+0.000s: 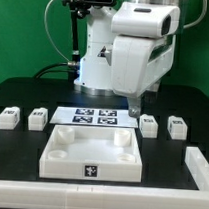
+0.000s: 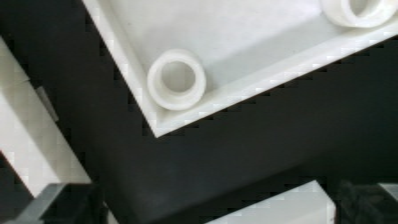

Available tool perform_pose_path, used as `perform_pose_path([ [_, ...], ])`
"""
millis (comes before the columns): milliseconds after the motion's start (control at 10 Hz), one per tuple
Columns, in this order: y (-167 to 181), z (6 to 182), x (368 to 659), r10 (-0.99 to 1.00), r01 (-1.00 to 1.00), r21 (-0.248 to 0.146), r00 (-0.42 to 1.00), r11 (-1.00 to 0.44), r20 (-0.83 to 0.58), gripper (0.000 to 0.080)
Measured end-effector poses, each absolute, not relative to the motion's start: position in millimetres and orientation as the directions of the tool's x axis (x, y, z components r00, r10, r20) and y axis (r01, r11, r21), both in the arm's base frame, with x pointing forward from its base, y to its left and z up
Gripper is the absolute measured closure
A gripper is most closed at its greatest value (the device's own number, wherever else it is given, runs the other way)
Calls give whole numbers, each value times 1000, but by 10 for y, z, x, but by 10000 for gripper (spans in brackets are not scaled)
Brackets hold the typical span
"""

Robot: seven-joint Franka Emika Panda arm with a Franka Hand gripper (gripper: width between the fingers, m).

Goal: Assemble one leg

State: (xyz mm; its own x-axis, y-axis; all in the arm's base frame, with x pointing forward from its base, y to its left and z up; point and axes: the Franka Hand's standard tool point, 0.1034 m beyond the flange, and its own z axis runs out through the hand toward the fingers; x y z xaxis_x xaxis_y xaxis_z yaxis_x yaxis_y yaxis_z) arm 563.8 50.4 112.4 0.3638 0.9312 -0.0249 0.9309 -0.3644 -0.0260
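Observation:
Four small white legs with marker tags stand in a row on the black table: two at the exterior view's left and two at its right. The large white square tray-like piece lies in front of them. My gripper hangs open and empty well above the table, behind the tray's back right corner and close to the nearer right leg. In the wrist view my gripper has its dark fingers wide apart. A white corner shows between them; I cannot tell what it is. The tray's corner socket lies beyond.
The marker board lies between the two pairs of legs, behind the tray. White rails border the table at both sides and along the front. The robot's base stands at the back.

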Motion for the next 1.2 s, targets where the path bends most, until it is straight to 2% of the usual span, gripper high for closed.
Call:
perform_pose_path([
  [100,416,1096,5595,951,950,-22,310,-310,-22,150],
  [200,322,998,5384,973,973,-19,231,-231,-16,150],
  [300,189,879,5138,998,998,-16,66,-66,-10,150],
  [400,-1,718,4891,999,999,-26,-48,48,-3,150],
  [500,-148,598,4767,990,989,-48,-141,141,8,150],
  [600,-253,486,4726,979,977,-53,-204,205,19,150],
  [800,-309,273,4618,985,981,-81,-171,173,33,150],
  [1200,-278,208,4529,996,992,-93,-84,87,31,150],
])
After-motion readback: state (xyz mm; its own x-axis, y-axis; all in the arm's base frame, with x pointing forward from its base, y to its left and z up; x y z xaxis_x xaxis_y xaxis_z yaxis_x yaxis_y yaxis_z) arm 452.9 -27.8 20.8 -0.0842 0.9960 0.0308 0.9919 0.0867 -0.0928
